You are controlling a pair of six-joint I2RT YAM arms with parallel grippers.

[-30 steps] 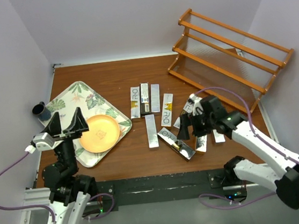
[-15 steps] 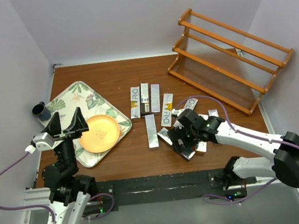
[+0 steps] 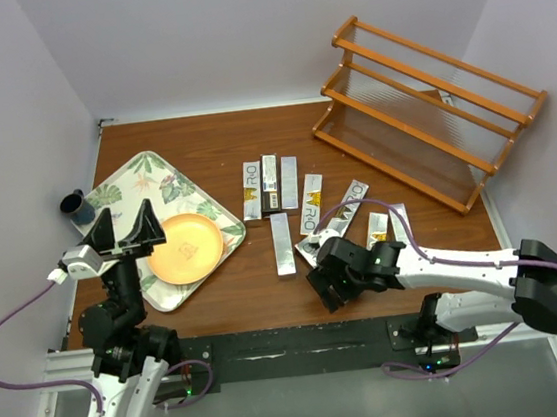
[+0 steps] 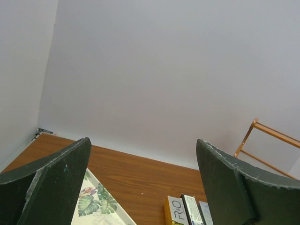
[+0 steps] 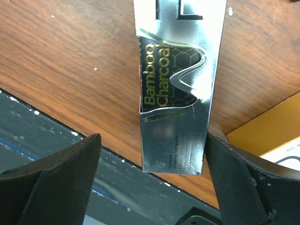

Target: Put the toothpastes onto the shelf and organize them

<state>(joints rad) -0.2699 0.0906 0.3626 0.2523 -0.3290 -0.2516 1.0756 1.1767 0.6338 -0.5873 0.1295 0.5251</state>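
Several silver toothpastes lie on the brown table: three side by side [image 3: 270,183], one [image 3: 312,203], one [image 3: 282,243], and others at the right [image 3: 344,211] [image 3: 376,227]. My right gripper [image 3: 332,283] is low at the table's near edge, open, straddling the end of a "Bamboo Charcoal" carton [image 5: 173,93] that lies flat between the fingers; the right finger [image 5: 243,183] is close beside it. My right gripper [image 5: 151,140] holds nothing. My left gripper [image 3: 120,232] is raised above the tray, open and empty [image 4: 143,143]. The orange-brown shelf [image 3: 429,116] stands at the far right with nothing on it.
A leaf-patterned tray [image 3: 120,186] at the left holds an orange plate [image 3: 184,247]. A dark cup [image 3: 75,204] sits beside the left wall. The black rail of the table's near edge [image 5: 70,159] lies just below the right fingers.
My right gripper has moved left and toward the near edge, down over the end of a carton, uncovering the cartons at the right. The left arm has not moved.
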